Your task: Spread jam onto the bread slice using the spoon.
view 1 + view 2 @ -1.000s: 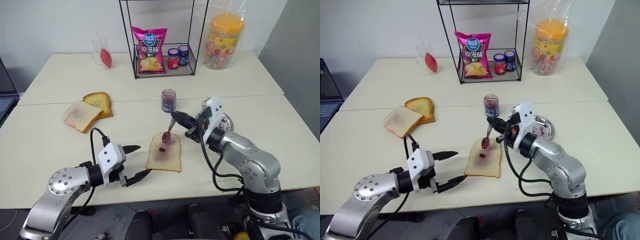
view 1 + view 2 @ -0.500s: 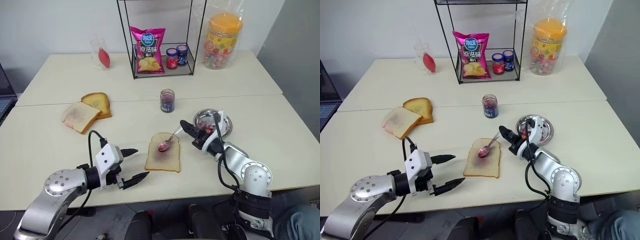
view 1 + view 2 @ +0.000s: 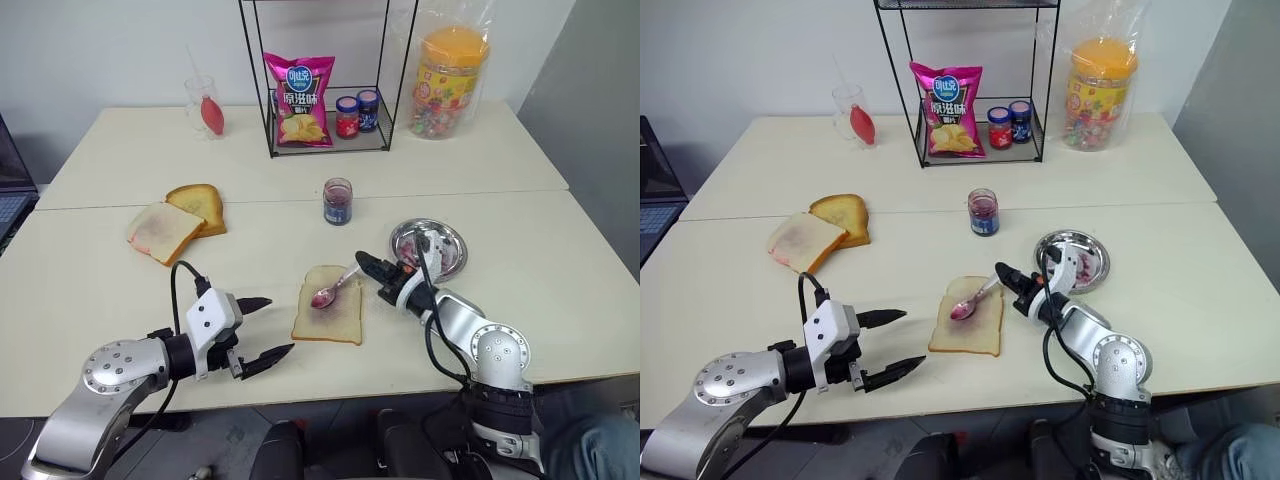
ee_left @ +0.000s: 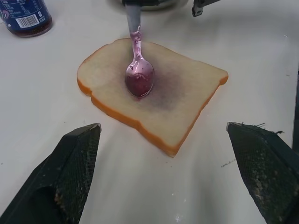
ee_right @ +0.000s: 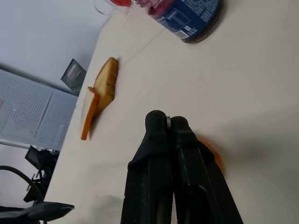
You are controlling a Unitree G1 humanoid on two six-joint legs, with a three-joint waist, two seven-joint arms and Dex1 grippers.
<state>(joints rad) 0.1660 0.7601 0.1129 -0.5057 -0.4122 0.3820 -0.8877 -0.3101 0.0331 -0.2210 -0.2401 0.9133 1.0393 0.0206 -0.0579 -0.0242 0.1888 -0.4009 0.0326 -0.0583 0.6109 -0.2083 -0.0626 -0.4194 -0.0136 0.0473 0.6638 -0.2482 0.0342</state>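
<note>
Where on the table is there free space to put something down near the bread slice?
Bare table lies between the bread slice and the two slices at far left, and behind the jam jar toward the wire rack. It is crowded on the right: the right gripper holding the spoon, and the metal dish.

Count around my wire rack [image 3: 325,80]: 3 bread slices (bread slice [image 3: 330,305] with jam, plus two stacked slices [image 3: 178,222]), 1 spoon [image 3: 335,290], 3 jars (open jam jar [image 3: 337,201], two lidded jars [image 3: 357,113] in rack), 1 chip bag [image 3: 298,100], 1 candy tub [image 3: 448,82], 1 metal dish [image 3: 428,246], 1 glass [image 3: 204,105].
</note>
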